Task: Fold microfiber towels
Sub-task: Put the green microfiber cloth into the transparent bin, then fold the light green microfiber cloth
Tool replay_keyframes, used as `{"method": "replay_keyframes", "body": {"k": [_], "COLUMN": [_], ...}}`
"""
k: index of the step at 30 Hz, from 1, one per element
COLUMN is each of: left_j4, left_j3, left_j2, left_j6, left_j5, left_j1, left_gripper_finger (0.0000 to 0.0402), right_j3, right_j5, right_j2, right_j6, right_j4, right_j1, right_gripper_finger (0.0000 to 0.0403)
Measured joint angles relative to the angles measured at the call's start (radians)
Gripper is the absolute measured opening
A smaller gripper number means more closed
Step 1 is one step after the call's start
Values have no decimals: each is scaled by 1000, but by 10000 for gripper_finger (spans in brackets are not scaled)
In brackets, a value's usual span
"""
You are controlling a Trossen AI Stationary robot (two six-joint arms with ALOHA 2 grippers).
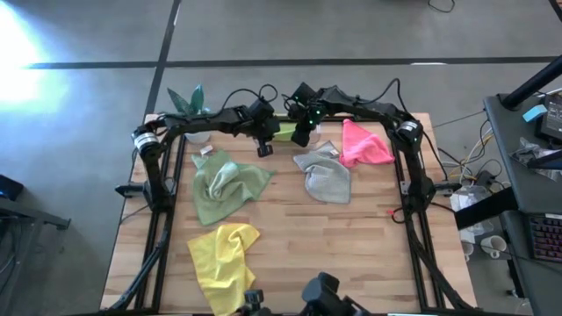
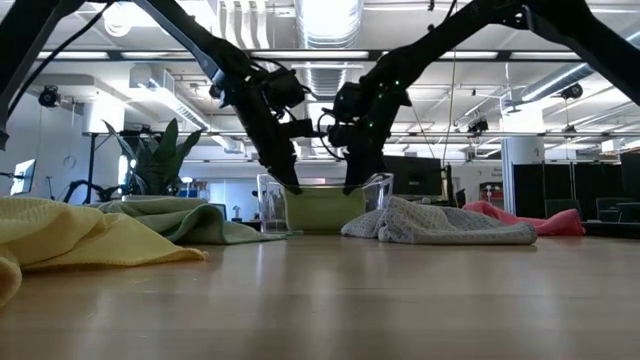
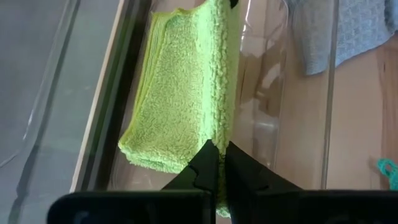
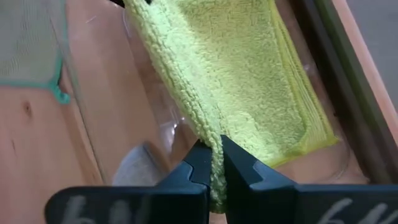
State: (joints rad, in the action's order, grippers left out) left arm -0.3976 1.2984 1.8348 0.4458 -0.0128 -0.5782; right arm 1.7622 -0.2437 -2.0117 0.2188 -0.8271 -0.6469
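both end effectors, left end effector (image 3: 219, 163) and right end effector (image 4: 216, 163), pinch opposite ends of the folded lime green microfiber towel (image 3: 180, 99). it hangs inside the clear plastic tray (image 2: 375, 192) at the wooden table's (image 1: 351, 246) far edge.

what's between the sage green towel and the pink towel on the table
The grey towel, crumpled on the wood, lies between the sage green towel and the pink towel; the high view shows it.
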Motion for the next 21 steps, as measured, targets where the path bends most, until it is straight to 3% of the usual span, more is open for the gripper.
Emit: {"method": "replay_keyframes", "body": {"k": [6, 14, 21], "left_j4": [-17, -29, -77], "left_j3": [-1, 12, 49], "left_j2": [-10, -50, -125], "left_j6": [3, 3, -74], "left_j5": [-5, -1, 3], "left_j1": [5, 17, 18], "left_gripper_finger": [20, 104, 151], "right_j3": [-1, 25, 122], "right_j5": [4, 16, 6], "right_j2": [3, 7, 40], "right_j6": [0, -10, -42], "right_j4": [-16, -59, -219], "right_j1": [9, 16, 17], "right_gripper_finger": [26, 103, 158]}}
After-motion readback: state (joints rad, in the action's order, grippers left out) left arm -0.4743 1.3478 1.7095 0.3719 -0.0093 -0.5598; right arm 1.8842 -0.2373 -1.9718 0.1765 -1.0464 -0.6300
